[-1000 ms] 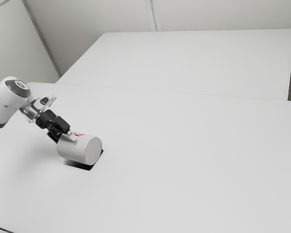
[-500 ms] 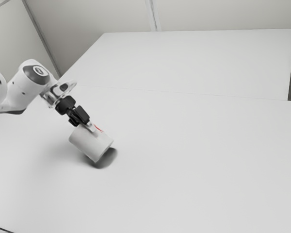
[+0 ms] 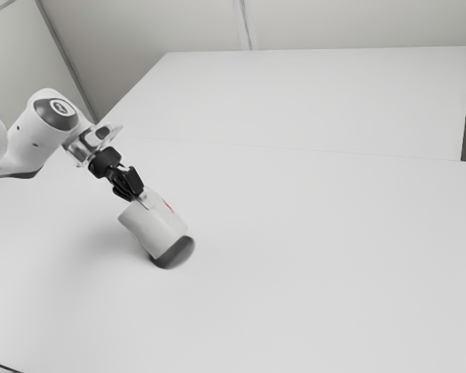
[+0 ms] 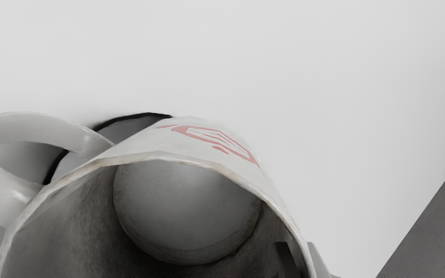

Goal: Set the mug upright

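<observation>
Mug point(image 4: 160, 200), wall between the jaws.

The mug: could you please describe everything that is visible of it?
The mug looks ceramic: off-white, with a loop handle, red printed mark, brownish rim and darker grey interior. It is tilted over the table, mouth toward the gripper, base slanting down. The gripper pinches its wall, one finger inside, one outside. Whether its lower edge touches the table is unclear.
</observation>
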Robot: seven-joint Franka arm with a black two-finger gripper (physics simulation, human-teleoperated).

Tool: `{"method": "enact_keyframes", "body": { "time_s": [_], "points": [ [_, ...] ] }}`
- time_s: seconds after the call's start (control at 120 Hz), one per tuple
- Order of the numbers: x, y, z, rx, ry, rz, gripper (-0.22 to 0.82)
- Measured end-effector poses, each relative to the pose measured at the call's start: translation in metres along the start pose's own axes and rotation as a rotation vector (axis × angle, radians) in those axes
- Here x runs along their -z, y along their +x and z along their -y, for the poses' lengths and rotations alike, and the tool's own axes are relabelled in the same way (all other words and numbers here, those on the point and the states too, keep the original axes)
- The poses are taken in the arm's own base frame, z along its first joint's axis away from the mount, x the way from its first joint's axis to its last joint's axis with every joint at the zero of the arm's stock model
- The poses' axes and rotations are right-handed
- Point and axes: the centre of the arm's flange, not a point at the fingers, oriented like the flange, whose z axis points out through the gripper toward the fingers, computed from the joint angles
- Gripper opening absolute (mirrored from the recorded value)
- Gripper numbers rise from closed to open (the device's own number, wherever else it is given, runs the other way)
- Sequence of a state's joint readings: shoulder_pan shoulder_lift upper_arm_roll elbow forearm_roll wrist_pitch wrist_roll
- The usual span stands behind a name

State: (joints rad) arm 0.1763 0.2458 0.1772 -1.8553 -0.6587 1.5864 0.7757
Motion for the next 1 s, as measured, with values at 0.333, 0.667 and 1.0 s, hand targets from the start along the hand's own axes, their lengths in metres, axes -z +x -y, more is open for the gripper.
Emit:
{"method": "enact_keyframes", "body": {
  "time_s": [0.333,0.667,1.0],
  "points": [
    [0.02,-0.001,-0.039,-0.024,0.079,-0.011,-0.18],
    [-0.006,-0.031,-0.097,-0.146,0.463,0.056,-0.18],
    [-0.061,-0.017,-0.134,-0.378,0.76,0.043,-0.18]
  ]
}}
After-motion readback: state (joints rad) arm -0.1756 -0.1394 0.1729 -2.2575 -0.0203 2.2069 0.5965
